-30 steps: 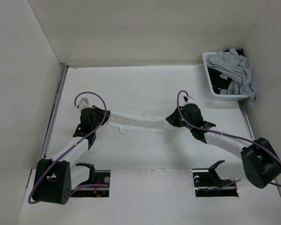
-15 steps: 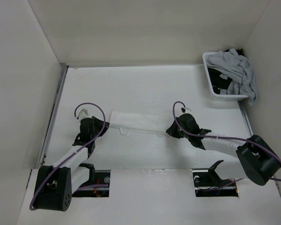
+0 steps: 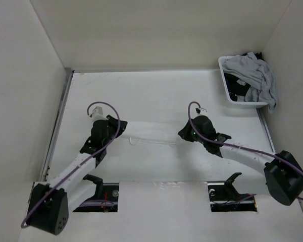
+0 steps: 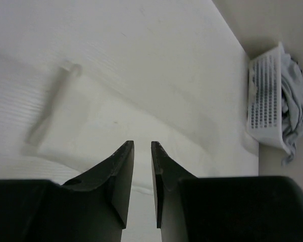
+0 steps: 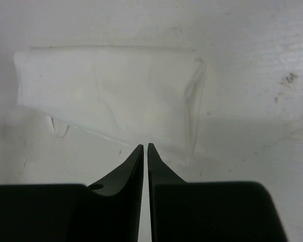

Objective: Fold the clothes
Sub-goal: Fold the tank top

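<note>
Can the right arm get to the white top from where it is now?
Probably yes. The white top lies flat just ahead of the right gripper, with nothing lying on it and nothing between the two.

**Work surface.** A white table (image 3: pixel 156 93) is enclosed by a back wall (image 3: pixel 156 30), a left wall (image 3: pixel 20 101) and a right wall (image 3: pixel 295 40), all plain off-white. A metal rail (image 3: pixel 59 118) runs along the table's left edge. A left opening (image 3: pixel 105 194) and a right opening (image 3: pixel 232 197), both rectangular and dark inside, are cut into the near ledge.

**Container.** A white plastic basket (image 3: pixel 224 80) with slotted sides stands in the far right corner of the table. Light grey garments (image 3: pixel 257 75) are heaped in it and drape over its rim on the right side (a dark item (image 3: pixel 236 86) shows beneath them; its kind cannot be told).

**Surface condition.** Small dark specks (image 5: pixel 289 78) mark the table in the right wrist view.
</note>
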### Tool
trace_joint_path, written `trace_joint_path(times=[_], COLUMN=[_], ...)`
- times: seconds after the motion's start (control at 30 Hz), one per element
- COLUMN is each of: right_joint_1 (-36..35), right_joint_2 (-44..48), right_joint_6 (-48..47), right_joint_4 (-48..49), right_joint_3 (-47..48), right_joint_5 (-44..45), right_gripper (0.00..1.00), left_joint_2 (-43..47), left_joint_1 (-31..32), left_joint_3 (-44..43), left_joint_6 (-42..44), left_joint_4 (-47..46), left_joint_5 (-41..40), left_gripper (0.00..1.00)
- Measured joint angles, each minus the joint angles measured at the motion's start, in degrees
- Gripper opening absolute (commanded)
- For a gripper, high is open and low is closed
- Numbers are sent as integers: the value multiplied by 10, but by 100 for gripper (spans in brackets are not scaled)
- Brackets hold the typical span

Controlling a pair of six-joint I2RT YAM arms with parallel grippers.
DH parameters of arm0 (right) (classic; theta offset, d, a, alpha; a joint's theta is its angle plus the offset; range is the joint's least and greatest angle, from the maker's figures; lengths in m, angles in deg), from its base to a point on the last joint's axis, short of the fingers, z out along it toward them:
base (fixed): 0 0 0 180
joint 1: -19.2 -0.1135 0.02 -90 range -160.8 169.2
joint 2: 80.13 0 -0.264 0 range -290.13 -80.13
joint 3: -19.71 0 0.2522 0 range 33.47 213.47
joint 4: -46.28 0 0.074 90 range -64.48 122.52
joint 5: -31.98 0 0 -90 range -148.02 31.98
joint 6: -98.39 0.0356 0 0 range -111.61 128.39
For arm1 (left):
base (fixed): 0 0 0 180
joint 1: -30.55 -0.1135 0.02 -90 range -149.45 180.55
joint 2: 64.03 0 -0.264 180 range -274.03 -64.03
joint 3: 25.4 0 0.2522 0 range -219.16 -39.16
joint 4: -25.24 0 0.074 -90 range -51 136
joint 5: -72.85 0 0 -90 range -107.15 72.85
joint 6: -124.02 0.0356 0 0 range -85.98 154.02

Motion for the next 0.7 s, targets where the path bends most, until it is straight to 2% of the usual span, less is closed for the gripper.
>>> trace_joint_path(times=[0.1, 0.17, 0.33, 0.53, 0.7], right_joint_1=[-2, -1, 7, 6, 2], right_joint_2=[-51, -90, -153, -157, -156], right_joint_6=[-2, 1, 27, 71, 101], right_joint_4=[35, 69, 120, 154, 164], right_joint_3=[32, 40, 17, -40, -45], right_joint_5=[-2, -10, -24, -23, -9], right_gripper=[5, 4, 3, 4, 7], left_joint_2=[-89, -139, -206, -243, -244], left_joint_1=[69, 76, 18, -56, -85], left_joint_3=[-48, -57, -30, 35, 45], left_joint_6=[0, -3, -15, -17, -15], left_joint_4=[-35, -62, -99, -145, -170], left_joint_5=[-16, -19, -10, 22, 47], left_gripper=[19, 19, 19, 19, 19])
